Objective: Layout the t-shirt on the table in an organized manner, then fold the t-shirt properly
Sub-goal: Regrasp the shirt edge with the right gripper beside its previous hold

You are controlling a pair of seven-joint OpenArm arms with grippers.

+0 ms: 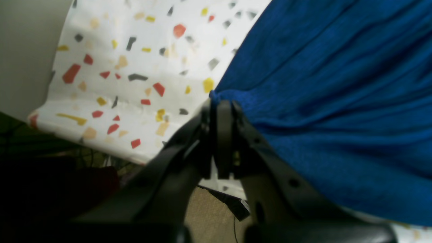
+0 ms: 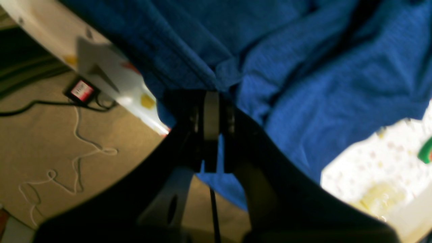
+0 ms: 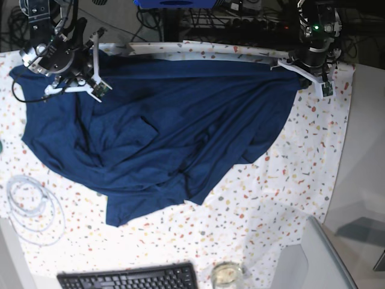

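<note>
Navy t-shirt point(image 3: 162, 138) lies spread but rumpled across the far half of the speckled tabletop point(image 3: 289, 180), its far edge pulled fairly straight between the two arms, its near part bunched in folds. Left tool point(image 1: 221, 101) is clamped on a pinch of the shirt's edge at the far corner. Right tool point(image 2: 212, 96) is likewise closed on a fold of fabric at the opposite far corner. Keyboard point(image 3: 129, 278) and coiled white cable point(image 3: 30, 208) sit near the front edge.
</note>
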